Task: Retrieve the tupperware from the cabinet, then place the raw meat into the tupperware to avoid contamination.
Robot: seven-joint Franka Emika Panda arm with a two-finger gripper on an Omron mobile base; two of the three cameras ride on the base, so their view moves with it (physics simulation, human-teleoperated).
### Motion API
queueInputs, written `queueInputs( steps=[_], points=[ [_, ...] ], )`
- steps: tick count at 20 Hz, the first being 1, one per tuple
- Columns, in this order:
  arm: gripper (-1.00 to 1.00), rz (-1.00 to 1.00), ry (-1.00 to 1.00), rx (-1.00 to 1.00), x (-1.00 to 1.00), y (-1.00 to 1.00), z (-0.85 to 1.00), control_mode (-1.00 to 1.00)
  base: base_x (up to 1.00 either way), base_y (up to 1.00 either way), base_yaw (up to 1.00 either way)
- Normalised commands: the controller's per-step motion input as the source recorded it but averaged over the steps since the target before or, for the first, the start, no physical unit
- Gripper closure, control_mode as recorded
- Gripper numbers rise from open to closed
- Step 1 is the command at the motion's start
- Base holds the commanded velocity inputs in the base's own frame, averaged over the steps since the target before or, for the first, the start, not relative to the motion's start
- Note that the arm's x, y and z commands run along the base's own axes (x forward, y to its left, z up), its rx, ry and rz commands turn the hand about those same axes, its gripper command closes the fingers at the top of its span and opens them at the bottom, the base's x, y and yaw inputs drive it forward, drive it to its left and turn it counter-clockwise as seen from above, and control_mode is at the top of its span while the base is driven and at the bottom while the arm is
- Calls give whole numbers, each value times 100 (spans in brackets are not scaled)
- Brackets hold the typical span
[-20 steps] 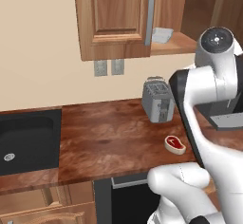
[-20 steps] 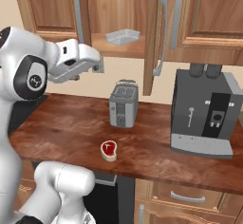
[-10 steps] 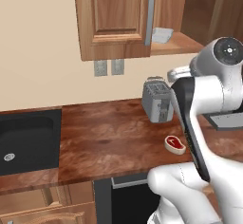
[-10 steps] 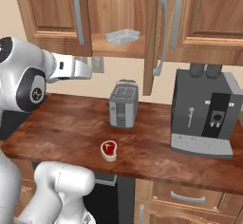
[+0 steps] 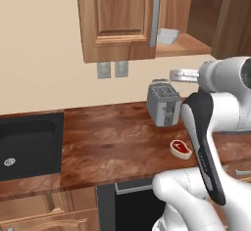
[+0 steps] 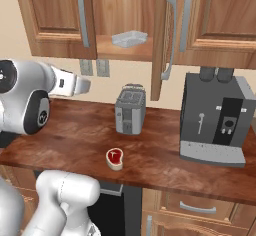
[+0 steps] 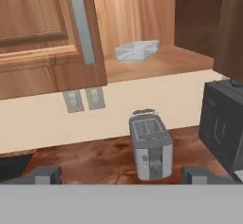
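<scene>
Nearest the base, the raw meat (image 6: 114,158) lies flat on the wooden tabletop (image 6: 165,162), untouched, just in front of the toaster (image 6: 130,112). The end effector (image 7: 122,174) hangs above the tabletop with its two fingertips (image 7: 45,174) spread wide apart and nothing between them; it points toward the toaster and the wall beyond. Right of the toaster stands a dark coffee machine (image 6: 216,122). Farther back and higher, the cabinet (image 6: 125,17) has its right-hand door (image 6: 161,37) swung open, and the tupperware (image 6: 129,38) sits on the shelf inside, set back from the front edge, well apart from the end effector. Judged step: the retrieval, approach stage; the container is not yet grasped. Next move likely calls for raising the hand to shelf height, passing between the open door and the closed left door (image 7: 42,31), and closing on one low wall of the tupperware. Risk: clipping the door handle (image 6: 168,40) on entry.
</scene>
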Motion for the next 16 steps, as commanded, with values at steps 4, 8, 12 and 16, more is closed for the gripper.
queueInputs(
  steps=[4, 8, 12, 16],
  points=[
    [-100, 6, -20, 12, -3, 16, 3, -100, 0, 0, 0],
    [-100, 4, -21, 4, -15, 12, 15, -100, 0, 0, 0],
    [-100, 2, -20, 0, -21, 9, 26, -100, 0, 0, 0],
    [-100, 1, -17, 0, -23, 4, 33, -100, 0, 0, 0]
  ],
)
